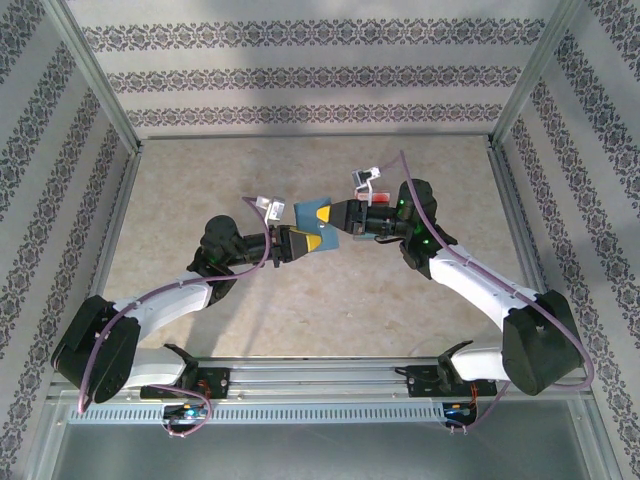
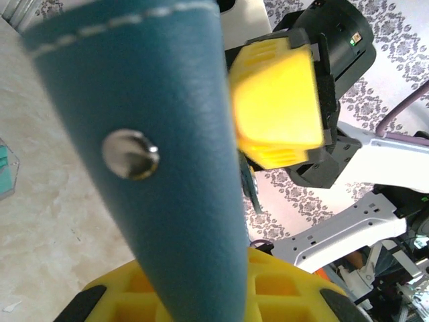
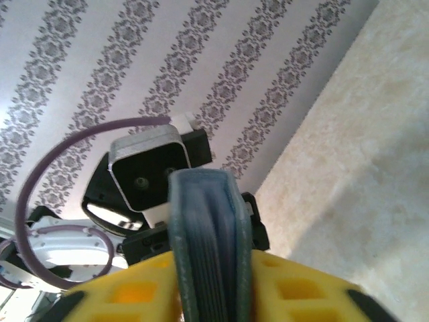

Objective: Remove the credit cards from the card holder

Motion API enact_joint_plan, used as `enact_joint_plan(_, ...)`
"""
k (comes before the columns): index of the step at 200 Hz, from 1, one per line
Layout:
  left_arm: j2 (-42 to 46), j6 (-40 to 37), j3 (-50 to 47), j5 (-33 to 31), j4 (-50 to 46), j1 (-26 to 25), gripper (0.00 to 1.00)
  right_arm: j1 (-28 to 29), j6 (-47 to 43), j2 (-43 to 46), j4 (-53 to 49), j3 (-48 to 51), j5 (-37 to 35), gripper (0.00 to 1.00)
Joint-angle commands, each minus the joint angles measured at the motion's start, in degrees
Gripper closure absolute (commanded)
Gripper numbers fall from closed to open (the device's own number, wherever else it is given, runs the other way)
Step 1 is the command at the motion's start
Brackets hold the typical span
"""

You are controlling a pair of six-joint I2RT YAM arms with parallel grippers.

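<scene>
**Card holder held in mid-air between both arms**

The card holder [image 1: 314,214] hangs above the middle of the worktop [image 1: 300,320], caught between the two arms where they meet. It looks light and soft-sided: stitched teal covers that would likely flex and splay if squeezed near an open edge, and probably stiffer along the fold. The smooth skin may slip under a shallow pinch, so a deep hold across the closed spine or a corner seems safest, leaving the pocket mouths free. The snap stud [image 2: 131,154] is hard and rounded, a poor place for a pad.

In the right wrist view the holder stands edge-on, with thin layers between its covers. I cannot tell whether these are credit cards or pocket walls. Any card would be stiff, thin and slick, best nipped by an exposed edge.

The left gripper [image 1: 305,243] has its jaws drawn in narrow on the holder's lower end, which rises straight out from between its yellow pads [image 2: 281,285].

The right gripper [image 1: 338,218] straddles the opposite end, its jaws set narrow with a pad [image 3: 305,292] on either side. Whether they press the holder or merely flank it, I cannot tell.
</scene>
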State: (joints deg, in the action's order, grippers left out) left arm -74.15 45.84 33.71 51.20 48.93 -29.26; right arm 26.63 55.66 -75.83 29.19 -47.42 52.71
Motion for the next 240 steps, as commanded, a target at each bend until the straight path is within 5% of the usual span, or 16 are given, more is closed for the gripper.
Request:
enact_joint_plan(1,1.5,-5.6,1.0,-0.4,-4.5,-0.5,0.98,-0.2,-3.8,1.2,-7.7,-2.6,-4.0,0.52)
enact_joint_plan(34,5.2,-14.7,2.1,-7.5,-21.3,-0.5,0.99,-0.4,-11.5,4.2,-22.6,-4.6,-14.1,0.38)
enact_joint_plan(68,8.4,-22.4,3.0,-15.3,-35.7,-0.5,1.0,3.1,-19.5,8.3,-39.6,-8.1,-32.2,0.35)
enact_joint_plan(100,9.3,-24.3,2.7,-17.4,-38.5,-0.5,1.0,10.7,-23.3,8.2,-52.3,-12.3,-52.1,0.41)
enact_joint_plan(135,7.4,-26.5,2.9,-17.2,-37.9,-0.6,1.0,19.2,-23.7,7.0,-56.7,-15.0,-64.9,0.44)
enact_joint_plan(167,5.5,-27.0,3.5,-16.4,-35.9,-0.5,1.0,22.8,-21.9,5.6,-58.5,-16.8,-67.9,0.45)
enact_joint_plan(240,1.2,-24.4,5.3,-13.0,-31.4,-0.5,1.0,23.7,-18.7,-1.8,-54.7,-21.2,-60.1,0.56)
